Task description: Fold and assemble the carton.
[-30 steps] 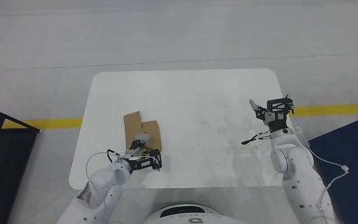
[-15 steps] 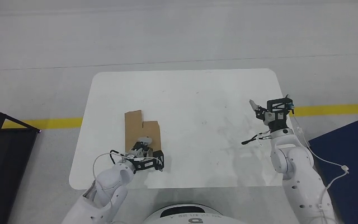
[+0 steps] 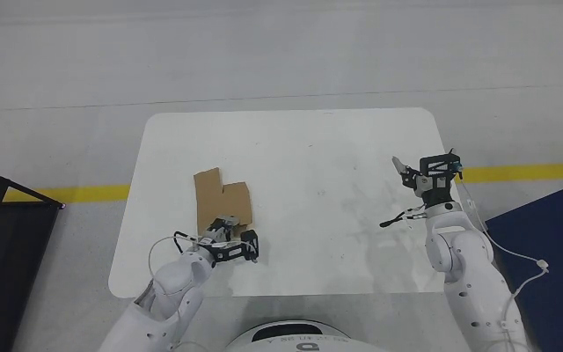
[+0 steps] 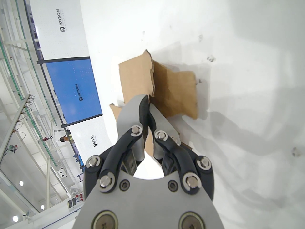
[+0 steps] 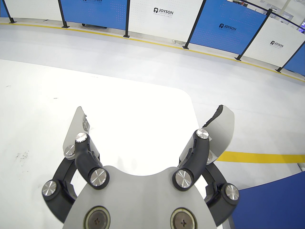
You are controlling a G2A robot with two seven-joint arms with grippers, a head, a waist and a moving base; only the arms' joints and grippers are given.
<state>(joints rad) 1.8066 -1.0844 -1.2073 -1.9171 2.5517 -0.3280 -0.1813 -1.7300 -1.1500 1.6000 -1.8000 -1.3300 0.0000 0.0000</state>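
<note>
Carton (image 3: 222, 201), still flat, is shown at the left front of the white table (image 3: 334, 158), its near edge pinched by the closed left gripper (image 4: 145, 103), while the right gripper (image 5: 151, 115) is held wide open and empty at the table's right edge.

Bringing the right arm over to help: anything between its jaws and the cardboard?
Nothing visible: bare table lies between the right gripper and the cardboard, whose near edge the left gripper holds in shut jaws.
</note>
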